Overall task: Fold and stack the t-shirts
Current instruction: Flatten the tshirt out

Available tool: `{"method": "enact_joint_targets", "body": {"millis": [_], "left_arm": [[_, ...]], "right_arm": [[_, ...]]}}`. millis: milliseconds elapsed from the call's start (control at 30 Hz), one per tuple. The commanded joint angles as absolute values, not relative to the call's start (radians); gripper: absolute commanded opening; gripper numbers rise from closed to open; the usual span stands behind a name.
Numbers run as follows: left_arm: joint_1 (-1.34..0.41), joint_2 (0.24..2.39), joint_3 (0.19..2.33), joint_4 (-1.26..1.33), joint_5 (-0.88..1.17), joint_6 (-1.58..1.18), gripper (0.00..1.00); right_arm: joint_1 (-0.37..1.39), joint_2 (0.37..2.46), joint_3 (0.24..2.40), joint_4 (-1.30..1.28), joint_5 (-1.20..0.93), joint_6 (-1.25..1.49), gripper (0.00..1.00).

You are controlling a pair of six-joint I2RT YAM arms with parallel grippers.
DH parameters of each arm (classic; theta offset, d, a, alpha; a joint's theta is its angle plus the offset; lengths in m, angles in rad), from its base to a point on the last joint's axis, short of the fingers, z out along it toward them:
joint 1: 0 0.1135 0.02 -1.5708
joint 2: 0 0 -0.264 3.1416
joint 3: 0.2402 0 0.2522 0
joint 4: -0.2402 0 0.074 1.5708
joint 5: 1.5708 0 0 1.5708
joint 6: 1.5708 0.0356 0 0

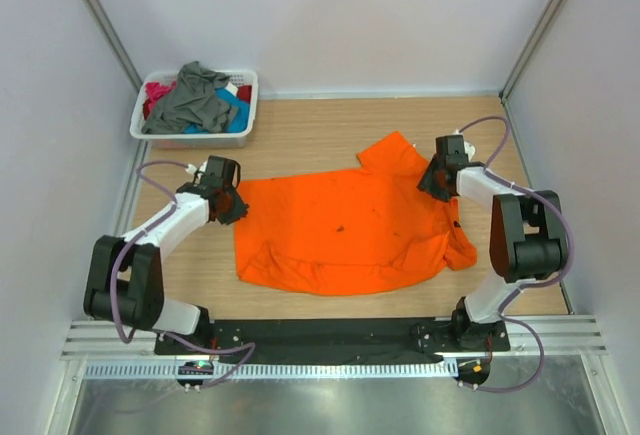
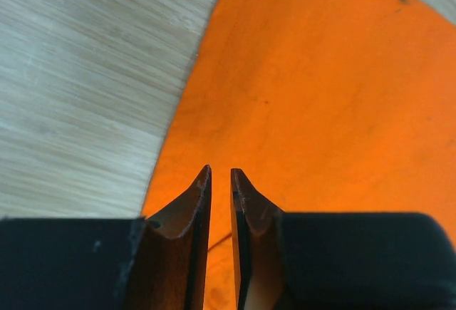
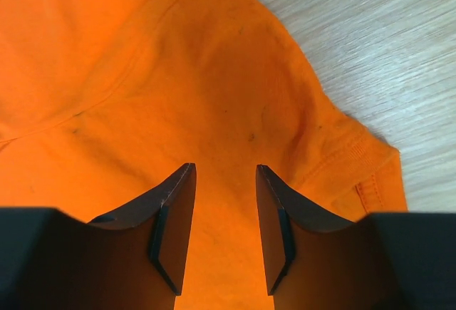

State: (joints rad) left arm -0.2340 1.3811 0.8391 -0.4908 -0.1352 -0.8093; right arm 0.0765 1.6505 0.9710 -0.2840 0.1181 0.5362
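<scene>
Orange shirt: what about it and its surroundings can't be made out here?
Left wrist view: whether the left gripper pinches the orange shirt; its fingers hide the contact.
Top view: shirt edge beneath the right gripper, covered by that arm.
Top view: how many shirts fill the basket; they overlap.

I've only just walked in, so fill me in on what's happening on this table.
Two robot arms are working on an orange t-shirt spread flat on the table. The left gripper is at its left edge, jaws almost together; whether they pinch fabric is unclear. The right gripper is over its right side near a sleeve, jaws apart. More shirts lie heaped in the white basket at the far left.
</scene>
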Motion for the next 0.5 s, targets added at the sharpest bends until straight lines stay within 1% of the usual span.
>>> {"method": "enact_joint_targets", "body": {"millis": [0, 167, 300, 467], "left_arm": [[-0.241, 1.446, 0.867, -0.376, -0.169, -0.821, 0.17], [-0.239, 1.586, 0.91, -0.335, -0.218, -0.789, 0.18], [-0.238, 1.713, 1.003, -0.331, -0.219, -0.764, 0.17], [-0.236, 1.801, 1.081, -0.33, -0.235, -0.724, 0.18]], "right_arm": [[0.081, 1.687, 1.002, -0.204, 0.152, 0.561, 0.45], [0.08, 1.775, 1.031, -0.212, 0.208, 0.569, 0.46], [0.074, 1.818, 1.058, -0.215, 0.239, 0.575, 0.46], [0.064, 1.822, 1.078, -0.23, 0.229, 0.591, 0.46]]}}
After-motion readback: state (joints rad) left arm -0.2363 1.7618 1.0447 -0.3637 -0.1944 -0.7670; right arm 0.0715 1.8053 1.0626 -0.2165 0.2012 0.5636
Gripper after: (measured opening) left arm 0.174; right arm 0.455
